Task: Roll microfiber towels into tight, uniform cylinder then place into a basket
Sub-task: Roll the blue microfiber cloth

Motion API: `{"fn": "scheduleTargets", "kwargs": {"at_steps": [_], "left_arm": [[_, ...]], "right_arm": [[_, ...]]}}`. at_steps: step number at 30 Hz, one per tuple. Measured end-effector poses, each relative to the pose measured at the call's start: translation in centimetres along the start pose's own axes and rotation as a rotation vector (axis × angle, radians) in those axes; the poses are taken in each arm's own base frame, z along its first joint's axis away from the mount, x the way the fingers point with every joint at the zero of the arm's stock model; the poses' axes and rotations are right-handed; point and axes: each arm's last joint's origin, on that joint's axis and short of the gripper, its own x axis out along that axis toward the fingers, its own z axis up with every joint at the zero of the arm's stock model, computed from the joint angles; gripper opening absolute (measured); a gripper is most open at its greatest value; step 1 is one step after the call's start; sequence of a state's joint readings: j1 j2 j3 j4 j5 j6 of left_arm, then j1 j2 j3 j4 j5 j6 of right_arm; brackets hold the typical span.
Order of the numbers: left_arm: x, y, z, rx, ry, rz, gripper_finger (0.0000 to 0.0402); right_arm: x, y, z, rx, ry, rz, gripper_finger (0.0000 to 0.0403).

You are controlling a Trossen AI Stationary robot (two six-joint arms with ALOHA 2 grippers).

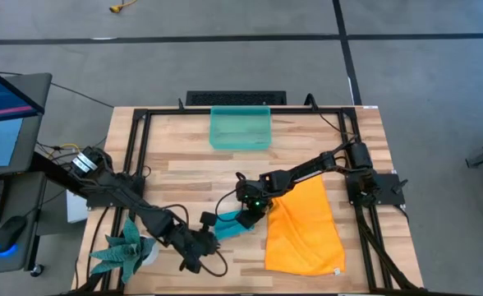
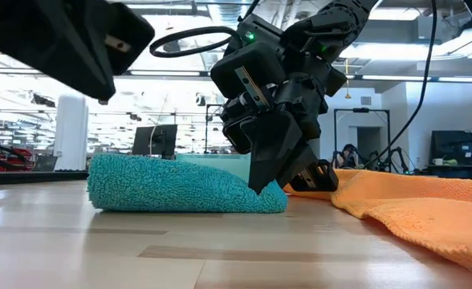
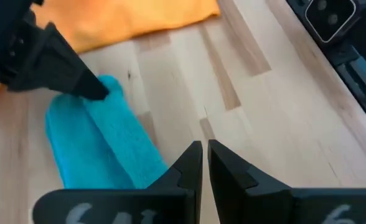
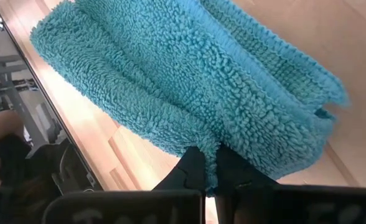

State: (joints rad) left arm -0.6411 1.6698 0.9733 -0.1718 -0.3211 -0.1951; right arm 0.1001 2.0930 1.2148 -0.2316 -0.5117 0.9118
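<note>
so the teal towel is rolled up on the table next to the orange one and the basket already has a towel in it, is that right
Not quite. The basket holds no towel; the high view shows it with nothing in it at the table's far edge. The rest stands: the rolled teal towel lies on the table beside the flat orange towel, with the right gripper shut at its end.

No words, numbers or signs can be read in any view. Pale marks are seen on both wrist mounts, but they cannot be made out.

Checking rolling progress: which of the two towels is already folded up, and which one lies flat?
The teal-blue towel is bunched into a thick fold, with the right hand at one end. The larger orange towel beside it lies spread flat.
</note>
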Motion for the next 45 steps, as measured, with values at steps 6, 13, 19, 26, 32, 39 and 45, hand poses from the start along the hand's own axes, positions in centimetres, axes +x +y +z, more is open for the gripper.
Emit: {"fn": "scheduleTargets", "kwargs": {"at_steps": [6, 13, 19, 26, 32, 39, 45], "left_arm": [[1.6, 1.1, 0.1, -0.011, 0.006, -0.061, 0.0020], [4.6, 2.0, -1.2, -0.050, 0.083, -0.081, 0.0020], [4.6, 2.3, -1.6, -0.060, 0.115, 0.001, 0.0020], [4.6, 3.3, -2.3, -0.094, 0.176, 0.157, 0.0020], [4.6, 3.3, -2.3, -0.104, 0.171, 0.166, 0.0020], [4.6, 3.4, -2.2, -0.110, 0.158, 0.174, 0.0020], [4.5, 3.5, -1.9, -0.101, 0.130, 0.212, 0.0020]], "right_arm": [[0.0, 0.0, 0.0, -0.001, -0.001, 0.001, 0.0021], [0.0, 0.0, 0.0, -0.002, 0.004, 0.007, 0.0024], [0.0, 0.0, 0.0, -0.003, 0.003, 0.008, 0.0021], [0.1, 0.1, -0.1, -0.007, 0.009, 0.010, 0.0021], [0.1, 0.1, -0.2, -0.009, 0.017, 0.017, 0.0022], [0.1, 0.1, -0.2, -0.010, 0.021, 0.019, 0.0021], [0.1, 0.1, -0.2, -0.013, 0.021, 0.019, 0.0023]]}}
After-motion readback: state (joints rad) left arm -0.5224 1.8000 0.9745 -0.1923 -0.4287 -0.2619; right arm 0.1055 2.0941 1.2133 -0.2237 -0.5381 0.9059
